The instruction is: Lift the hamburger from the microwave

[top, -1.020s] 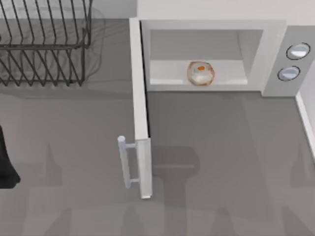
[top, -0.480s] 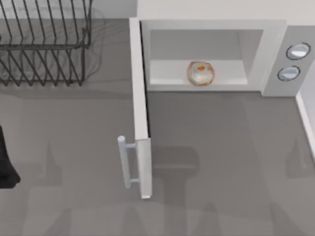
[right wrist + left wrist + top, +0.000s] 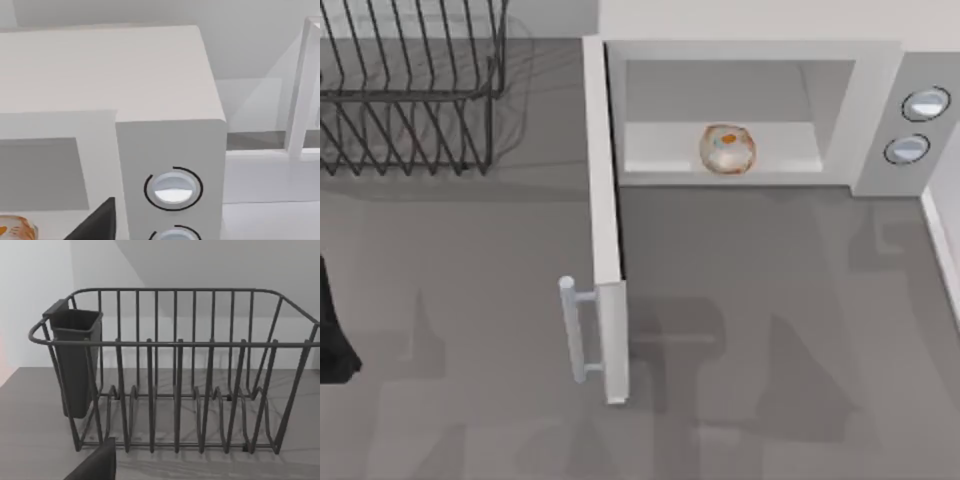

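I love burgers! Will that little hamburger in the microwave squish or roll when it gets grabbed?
The hamburger looks round and domed, so it may slip from a pinch. It sits flat on the microwave floor, so rolling seems unlikely. Being small, it is probably light.

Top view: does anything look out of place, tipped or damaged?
Nothing stands out. The hamburger sits upright and whole on the floor of the microwave, near its front edge. The door stands fully open. The black wire rack stands upright on the table at the left.
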`<state>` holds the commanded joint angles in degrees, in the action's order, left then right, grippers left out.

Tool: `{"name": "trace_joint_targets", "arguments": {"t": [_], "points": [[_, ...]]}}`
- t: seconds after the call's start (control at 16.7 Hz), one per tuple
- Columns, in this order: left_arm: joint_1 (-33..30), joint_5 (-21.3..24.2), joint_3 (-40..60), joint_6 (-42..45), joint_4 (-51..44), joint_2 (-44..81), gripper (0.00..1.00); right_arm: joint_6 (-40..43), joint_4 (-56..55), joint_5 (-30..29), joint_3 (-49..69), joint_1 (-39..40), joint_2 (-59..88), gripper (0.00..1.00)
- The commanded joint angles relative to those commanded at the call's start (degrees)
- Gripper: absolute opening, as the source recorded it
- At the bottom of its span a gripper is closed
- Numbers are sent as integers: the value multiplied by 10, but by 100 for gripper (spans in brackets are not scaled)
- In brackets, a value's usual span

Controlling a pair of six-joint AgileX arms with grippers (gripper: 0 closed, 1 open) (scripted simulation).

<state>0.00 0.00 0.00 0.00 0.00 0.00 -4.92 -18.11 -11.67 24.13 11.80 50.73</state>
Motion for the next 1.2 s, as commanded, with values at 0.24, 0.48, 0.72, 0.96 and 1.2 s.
{"name": "trace_joint_targets", "arguments": {"t": [0.24,0.48,0.72,0.96,1.2], "points": [[0,0,0,0,0,0,100,-23,-86,-56,115,56,241,100],[0,0,0,0,0,0,100,-47,-172,-110,228,112,480,100],[0,0,0,0,0,0,100,-67,-247,-159,329,161,692,100],[0,0,0,0,0,0,100,-83,-305,-196,406,198,853,100],[0,0,0,0,0,0,100,-91,-334,-215,445,218,936,100]]}}
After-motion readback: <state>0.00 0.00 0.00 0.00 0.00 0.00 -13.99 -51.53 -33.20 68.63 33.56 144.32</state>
